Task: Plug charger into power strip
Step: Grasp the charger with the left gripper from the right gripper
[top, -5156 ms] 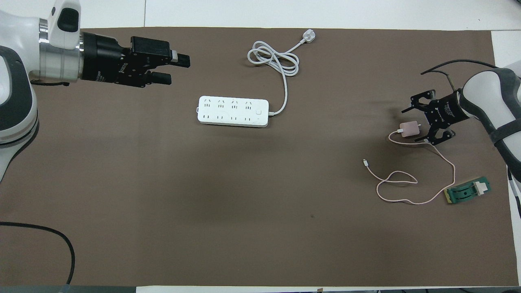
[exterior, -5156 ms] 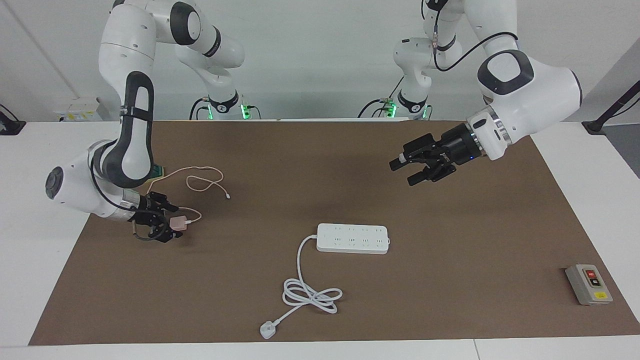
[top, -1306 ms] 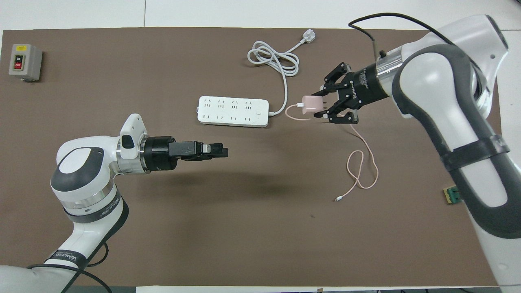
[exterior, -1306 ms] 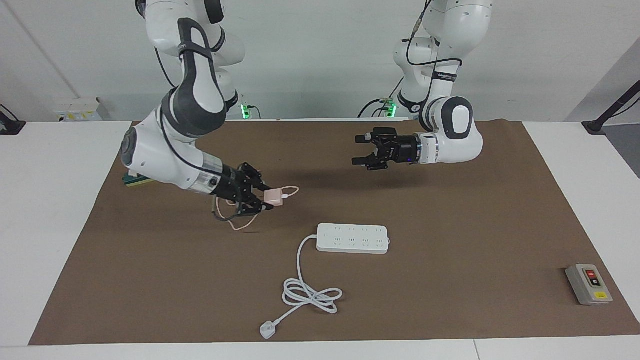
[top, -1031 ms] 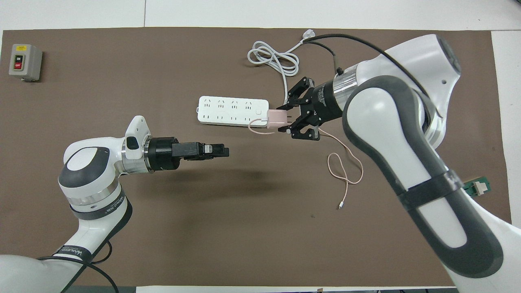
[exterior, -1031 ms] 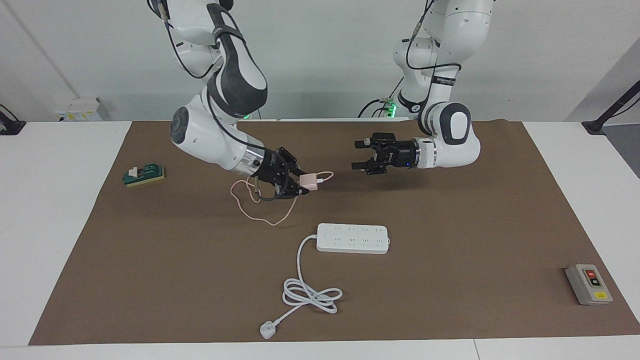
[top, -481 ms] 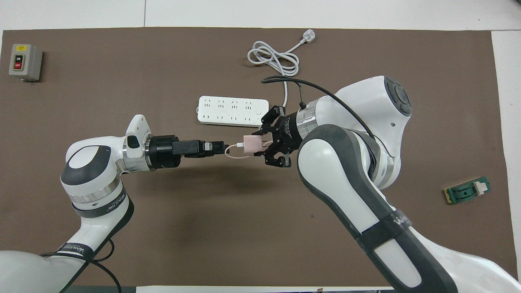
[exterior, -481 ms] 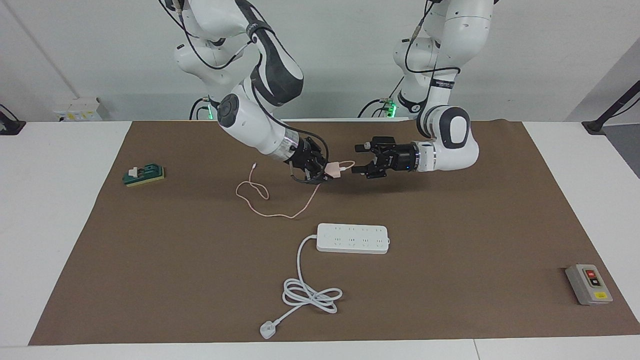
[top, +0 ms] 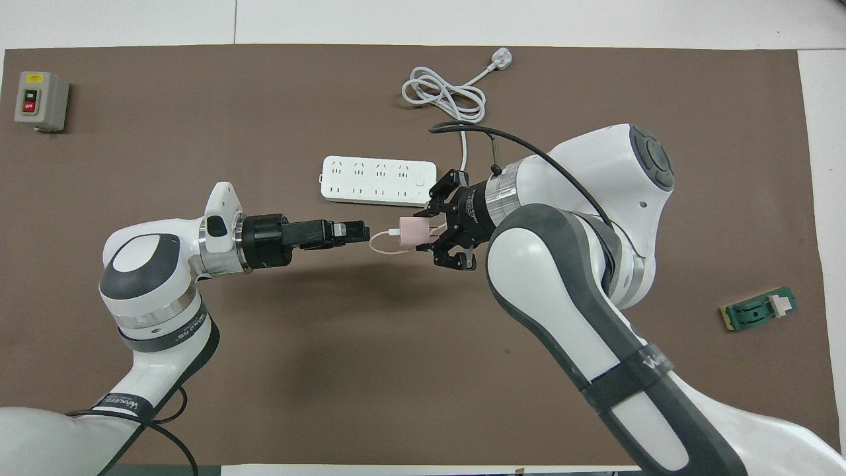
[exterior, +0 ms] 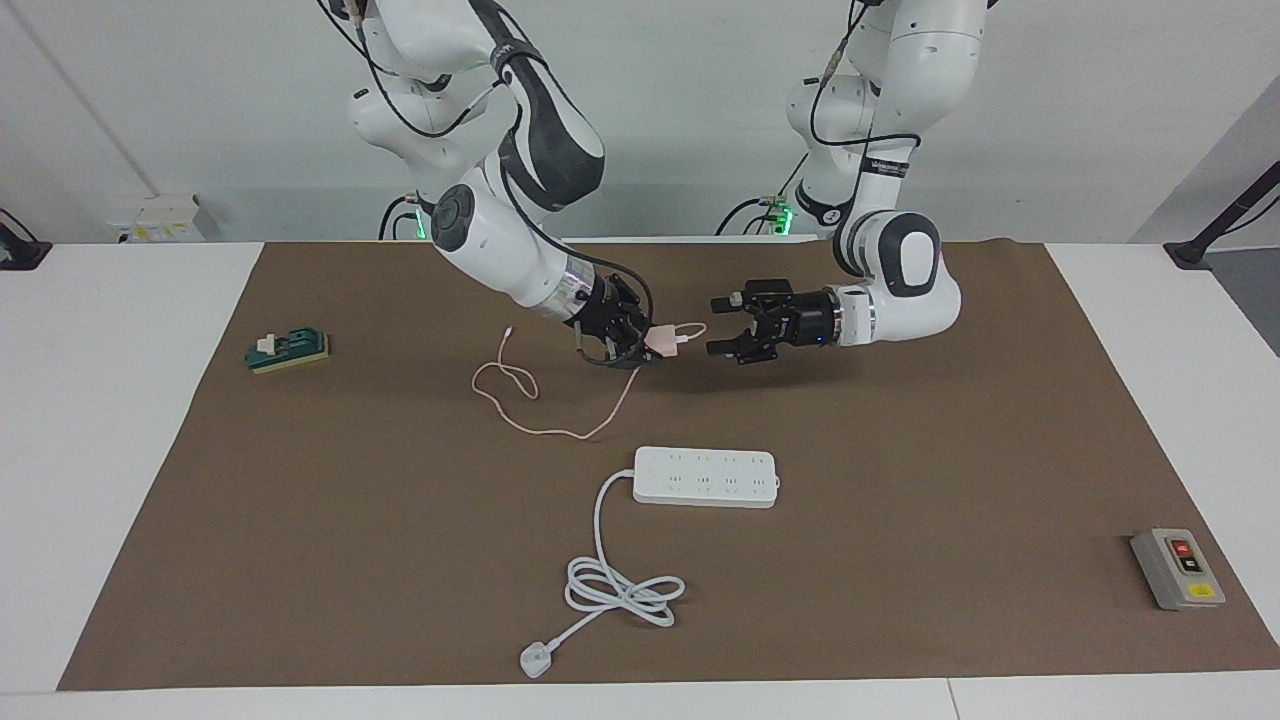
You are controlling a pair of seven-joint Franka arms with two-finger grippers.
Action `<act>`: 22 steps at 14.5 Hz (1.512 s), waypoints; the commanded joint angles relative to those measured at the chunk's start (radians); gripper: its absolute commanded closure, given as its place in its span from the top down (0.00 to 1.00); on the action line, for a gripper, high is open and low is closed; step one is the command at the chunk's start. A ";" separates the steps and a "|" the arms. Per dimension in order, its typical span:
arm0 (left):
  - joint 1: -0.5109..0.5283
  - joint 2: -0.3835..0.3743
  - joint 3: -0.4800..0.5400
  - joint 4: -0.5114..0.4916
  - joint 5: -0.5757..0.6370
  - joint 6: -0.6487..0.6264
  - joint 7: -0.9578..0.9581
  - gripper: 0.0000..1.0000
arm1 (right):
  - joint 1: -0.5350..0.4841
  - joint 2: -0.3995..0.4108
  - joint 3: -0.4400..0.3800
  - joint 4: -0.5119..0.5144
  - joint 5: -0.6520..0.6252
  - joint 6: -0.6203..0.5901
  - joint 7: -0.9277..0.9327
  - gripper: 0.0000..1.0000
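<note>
Clock hours here are read from above over the brown mat (top: 264, 370), with twelve o'clock pointing away from the robots and nine toward the left arm's end of the worktop.

The right jaws are clamped on the charger (top: 414, 231), holding the small pink cube in the air over about the middle of the mat. Its cable socket faces nine o'clock. The left jaws stand wide apart with nothing between them. They are level with the charger and just beside it at nine o'clock, and they point straight at it. A short loop of the pink cable (exterior: 545, 428) bulges out between the two sets of jaws. From there the cable drops to the mat and runs in curls toward three o'clock.

The power strip (top: 379, 180) lies flat on the mat at about eleven o'clock from the middle, sockets up, with nothing plugged into it. Its white cord (top: 444, 92) is coiled at twelve o'clock, and the plug (top: 500, 61) sits near the mat's edge.

A grey button box (top: 41, 100) stands in the ten o'clock corner. A green-and-white block (top: 760, 311) lies between three and four o'clock.
</note>
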 commanded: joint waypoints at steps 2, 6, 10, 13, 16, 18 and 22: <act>-0.061 0.009 0.007 0.033 -0.047 0.086 0.010 0.98 | 0.026 -0.042 -0.003 -0.033 -0.025 0.026 0.042 0.00; -0.092 0.012 0.007 0.049 -0.065 0.131 0.009 0.97 | 0.051 -0.040 0.000 -0.033 -0.025 0.081 0.070 0.00; -0.095 0.012 0.007 0.050 -0.065 0.145 0.009 0.97 | 0.051 -0.042 0.001 -0.049 -0.025 0.104 0.070 0.00; -0.106 0.012 0.007 0.050 -0.065 0.148 0.010 0.95 | 0.049 -0.043 0.000 -0.057 -0.025 0.106 0.064 0.00; -0.108 0.012 0.007 0.050 -0.065 0.165 0.010 0.95 | 0.051 -0.043 0.001 -0.060 -0.025 0.120 0.064 0.00; -0.109 0.012 0.007 0.050 -0.065 0.172 0.010 0.95 | 0.051 -0.043 0.001 -0.068 -0.025 0.135 0.064 0.00; -0.109 0.014 0.009 0.046 -0.065 0.182 0.012 0.95 | 0.052 -0.043 0.001 -0.069 -0.025 0.141 0.064 0.00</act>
